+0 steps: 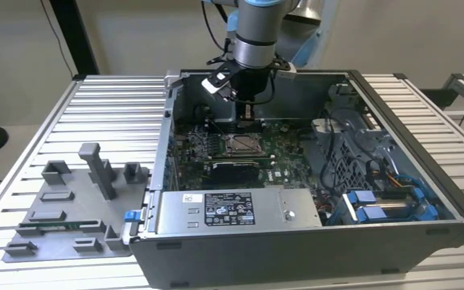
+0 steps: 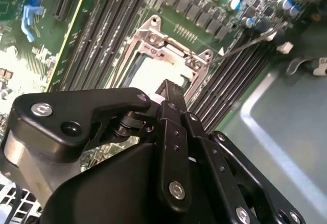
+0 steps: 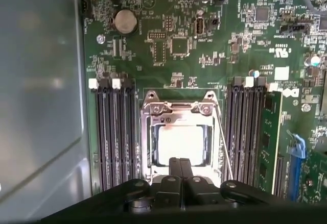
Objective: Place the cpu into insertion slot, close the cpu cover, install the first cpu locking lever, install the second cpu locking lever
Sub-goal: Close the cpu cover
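Note:
The cpu (image 3: 183, 141) lies flat in the insertion slot (image 1: 243, 144) on the green board, its bright metal top showing. The cpu cover (image 3: 176, 113) is down around it as a silvery frame (image 2: 176, 50). A thin metal locking lever (image 3: 225, 142) runs along one side of the slot; in the second wrist view this lever (image 2: 245, 43) sticks out away from the socket. My gripper (image 3: 180, 164) hovers over the edge of the socket with its two black fingers pressed together and nothing between them. In the exterior view the gripper (image 1: 249, 115) hangs just behind the slot.
Long black memory slots (image 3: 115, 132) flank the socket on both sides. The open computer case (image 1: 161, 151) surrounds the board, with a power supply box (image 1: 232, 208) in front and blue-tabbed drive bays (image 1: 381, 205) at the exterior view's right. A grey fixture plate (image 1: 70, 205) lies outside.

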Robot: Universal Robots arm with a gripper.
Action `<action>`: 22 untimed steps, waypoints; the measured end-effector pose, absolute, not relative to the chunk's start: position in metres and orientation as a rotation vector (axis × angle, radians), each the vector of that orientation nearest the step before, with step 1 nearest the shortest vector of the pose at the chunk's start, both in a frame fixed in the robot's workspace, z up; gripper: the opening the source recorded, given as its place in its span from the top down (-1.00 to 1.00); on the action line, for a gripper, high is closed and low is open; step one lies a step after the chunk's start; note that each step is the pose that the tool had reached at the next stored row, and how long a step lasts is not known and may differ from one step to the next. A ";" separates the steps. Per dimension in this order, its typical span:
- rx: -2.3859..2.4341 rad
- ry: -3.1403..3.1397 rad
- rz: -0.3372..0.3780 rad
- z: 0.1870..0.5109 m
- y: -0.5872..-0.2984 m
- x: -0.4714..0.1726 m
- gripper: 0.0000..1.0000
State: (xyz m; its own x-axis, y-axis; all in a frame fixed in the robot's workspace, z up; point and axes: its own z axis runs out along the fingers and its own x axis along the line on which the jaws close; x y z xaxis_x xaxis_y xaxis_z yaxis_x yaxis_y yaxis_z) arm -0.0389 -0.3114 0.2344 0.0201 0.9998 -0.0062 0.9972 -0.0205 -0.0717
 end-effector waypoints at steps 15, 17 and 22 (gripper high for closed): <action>-2.229 -2.183 0.045 0.236 -0.306 -0.083 1.00; -2.229 -2.184 0.044 0.238 -0.306 -0.087 1.00; -2.229 -2.184 0.044 0.250 -0.306 -0.092 1.00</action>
